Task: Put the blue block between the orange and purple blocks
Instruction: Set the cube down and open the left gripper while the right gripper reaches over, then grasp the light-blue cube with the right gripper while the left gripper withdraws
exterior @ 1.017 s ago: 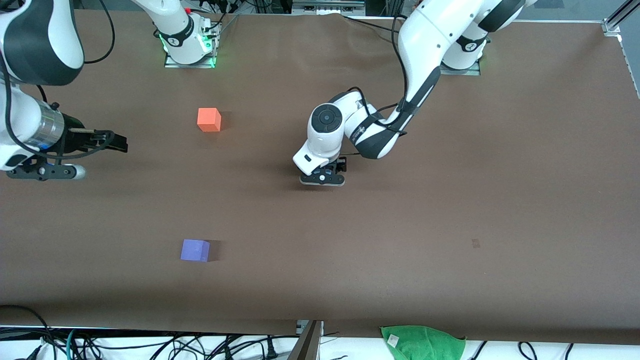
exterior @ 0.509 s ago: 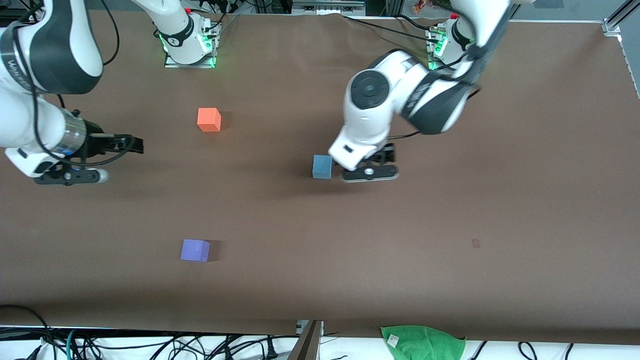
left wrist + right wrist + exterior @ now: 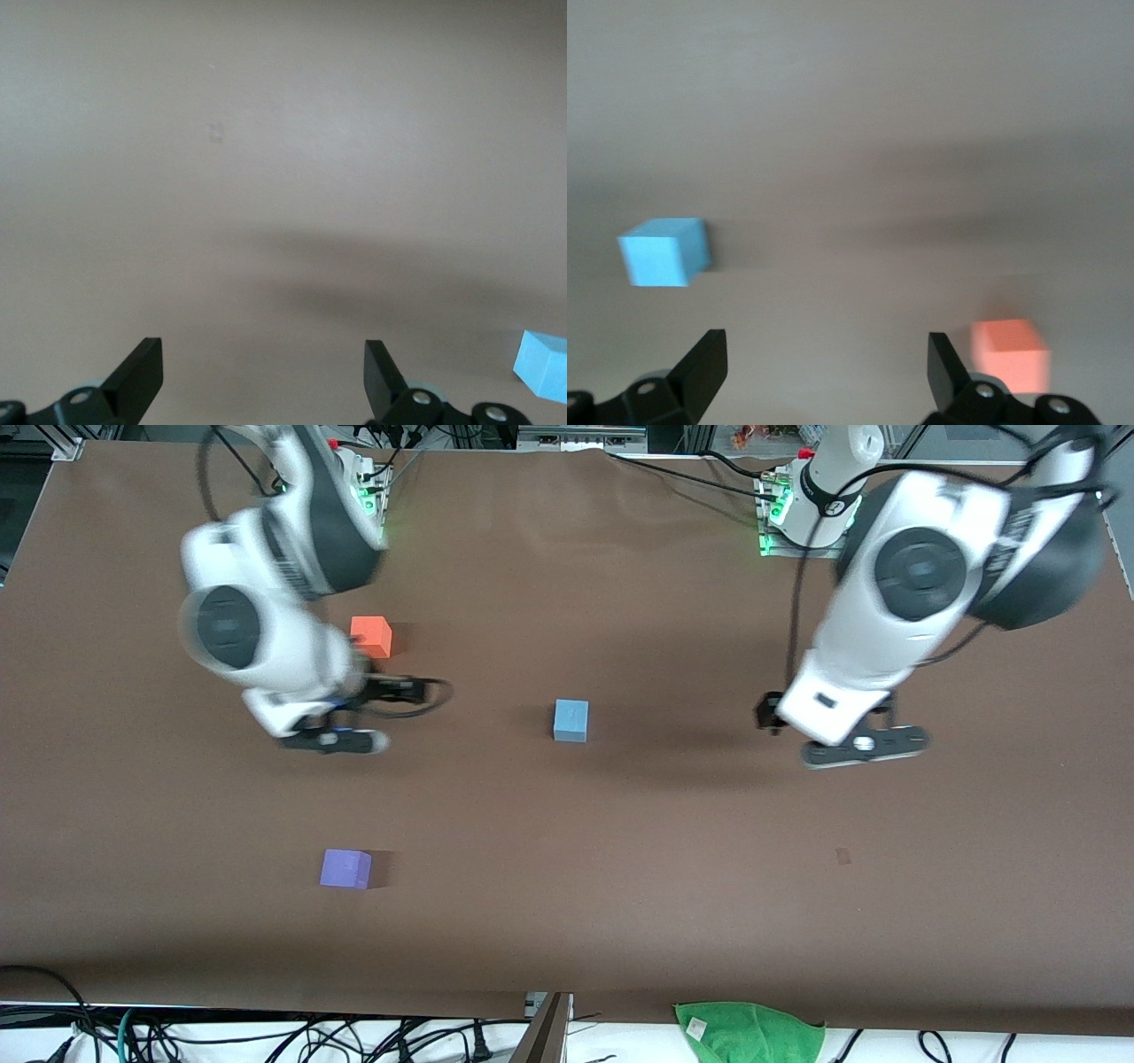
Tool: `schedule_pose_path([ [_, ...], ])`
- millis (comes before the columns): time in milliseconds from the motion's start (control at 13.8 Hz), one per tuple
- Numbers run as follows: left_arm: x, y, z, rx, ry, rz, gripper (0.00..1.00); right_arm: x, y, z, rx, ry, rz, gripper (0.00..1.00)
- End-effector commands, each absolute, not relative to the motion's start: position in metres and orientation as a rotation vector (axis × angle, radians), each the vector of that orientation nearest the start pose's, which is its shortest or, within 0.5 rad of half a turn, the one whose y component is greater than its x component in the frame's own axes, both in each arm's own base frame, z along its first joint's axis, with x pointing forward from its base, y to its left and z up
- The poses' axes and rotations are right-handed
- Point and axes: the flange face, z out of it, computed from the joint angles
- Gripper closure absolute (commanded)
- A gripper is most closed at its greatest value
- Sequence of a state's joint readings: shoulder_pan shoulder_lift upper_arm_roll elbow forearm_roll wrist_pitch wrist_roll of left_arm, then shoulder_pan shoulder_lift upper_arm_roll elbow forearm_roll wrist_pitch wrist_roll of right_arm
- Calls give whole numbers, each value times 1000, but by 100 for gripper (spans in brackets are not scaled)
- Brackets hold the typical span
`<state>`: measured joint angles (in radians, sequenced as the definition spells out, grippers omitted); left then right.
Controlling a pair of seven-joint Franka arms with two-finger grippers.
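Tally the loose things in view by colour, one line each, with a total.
Light sky-blue matte cube: 1
Bright orange matte cube: 1
Violet-purple matte cube: 1
Green cloth at the table's edge nearest the front camera: 1
Total: 4

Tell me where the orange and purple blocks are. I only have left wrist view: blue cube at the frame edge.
Observer: The purple block lies nearest the front camera, toward the right arm's end.
Operator: Orange?
Observer: The orange block sits farther from that camera, roughly in line with purple.
Operator: My left end effector is open over bare table. Right arm?
Observer: The right end effector is open and empty, over the table beside the orange block.
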<state>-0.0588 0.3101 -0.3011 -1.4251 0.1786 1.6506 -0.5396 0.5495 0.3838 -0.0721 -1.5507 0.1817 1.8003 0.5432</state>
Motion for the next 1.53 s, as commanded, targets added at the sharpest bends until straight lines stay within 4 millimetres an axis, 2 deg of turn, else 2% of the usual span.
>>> schedule_pose_path([
  [0,611,-139,552,-3114,-259,56,0,558,389,385,-3009,321,214,0],
  [145,607,-112,565,-3120,-192,74,0,539,438,345,-3003,328,159,0],
  [218,603,-106,572,-3114,-196,80,0,529,458,327,-3000,319,134,0],
  [363,593,-96,592,-3110,-168,52,0,520,480,298,-2999,321,103,0],
  [509,590,-74,594,-3135,-85,88,0,494,511,276,-3012,234,81,0],
  [726,589,-56,587,-3150,-46,138,0,492,515,254,-3043,197,45,0],
  [944,588,-52,587,-3163,-52,146,0,496,518,228,-3050,171,-7,0],
  [1017,581,-56,589,-3178,-34,176,0,497,519,220,-3061,159,-27,0],
  [1090,584,-60,590,-3174,-18,179,0,499,521,213,-3062,159,-35,0],
  [1308,585,-56,591,-3178,-23,179,0,496,525,201,-3067,150,-30,1],
  [1380,583,-49,594,-3182,-22,166,0,494,527,199,-3066,141,-33,6],
  [1453,578,-46,593,-3174,10,161,0,494,527,201,-3065,141,-34,23],
])
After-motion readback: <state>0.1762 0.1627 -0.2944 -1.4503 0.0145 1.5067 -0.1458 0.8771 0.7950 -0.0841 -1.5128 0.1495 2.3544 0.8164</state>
